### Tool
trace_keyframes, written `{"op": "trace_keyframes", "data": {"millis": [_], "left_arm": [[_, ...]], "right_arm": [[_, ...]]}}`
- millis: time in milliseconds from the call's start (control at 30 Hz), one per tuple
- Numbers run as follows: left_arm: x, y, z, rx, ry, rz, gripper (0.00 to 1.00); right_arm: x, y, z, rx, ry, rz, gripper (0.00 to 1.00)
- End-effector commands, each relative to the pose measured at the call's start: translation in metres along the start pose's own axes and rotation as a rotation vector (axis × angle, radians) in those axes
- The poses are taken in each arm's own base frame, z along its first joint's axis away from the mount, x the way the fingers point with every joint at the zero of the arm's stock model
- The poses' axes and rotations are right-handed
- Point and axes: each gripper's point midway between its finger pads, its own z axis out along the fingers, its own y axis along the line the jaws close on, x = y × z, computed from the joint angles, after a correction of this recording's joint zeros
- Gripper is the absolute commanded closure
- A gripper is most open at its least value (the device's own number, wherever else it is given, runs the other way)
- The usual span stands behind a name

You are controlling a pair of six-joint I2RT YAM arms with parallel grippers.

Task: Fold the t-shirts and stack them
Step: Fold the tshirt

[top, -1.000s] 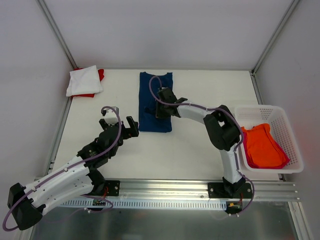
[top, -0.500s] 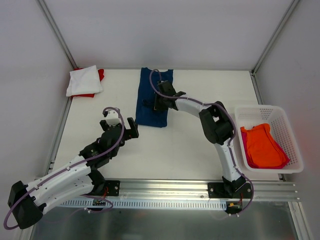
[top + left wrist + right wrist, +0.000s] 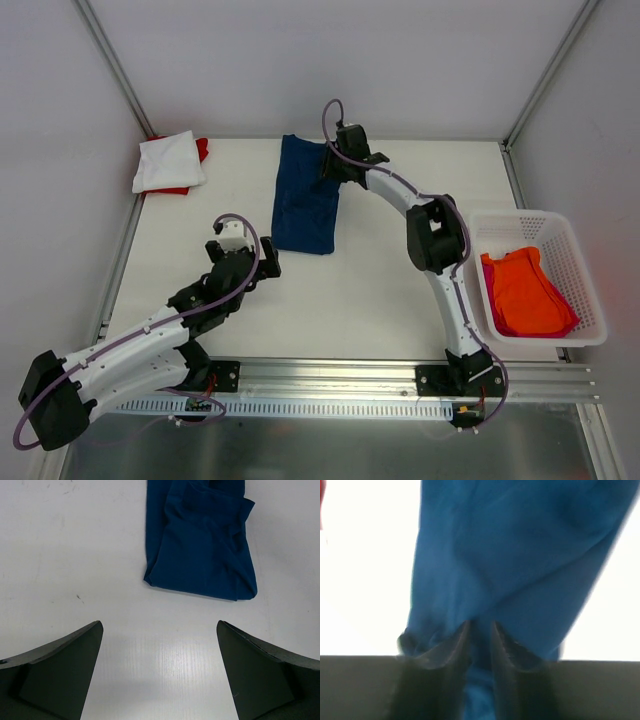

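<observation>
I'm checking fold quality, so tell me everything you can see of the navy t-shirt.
The navy t-shirt is soft dark blue cloth folded lengthwise into a long narrow strip, creased, with layered edges; no print shows. It lies flat on the white table, running from the far edge toward the middle. At its far end the right end effector has cloth in the narrow gap between its fingers; whether they grip it is unclear. Nothing else touches it.
</observation>
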Motion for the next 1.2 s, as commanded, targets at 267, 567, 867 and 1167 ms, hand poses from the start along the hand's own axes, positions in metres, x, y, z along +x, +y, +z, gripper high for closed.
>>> {"op": "trace_keyframes", "data": {"millis": [267, 567, 867, 1167], "left_arm": [[-0.002, 0.005, 0.014, -0.018, -0.032, 0.047, 0.01], [-0.024, -0.019, 0.038, 0.362, -0.078, -0.114, 0.01], [-0.018, -0.053, 0.062, 0.876, 0.074, -0.404, 0.01], [0.012, -0.031, 0.075, 0.814, 0.130, -0.537, 0.01]], "right_arm": [[-0.032, -0.014, -0.135, 0.055, -0.147, -0.053, 0.01], [0.119, -0.052, -0.209, 0.128, -0.042, 0.067, 0.01], [0.176, -0.023, -0.168, -0.168, 0.056, 0.250, 0.00], [0.186, -0.022, -0.143, -0.179, 0.089, 0.309, 0.00]]}}
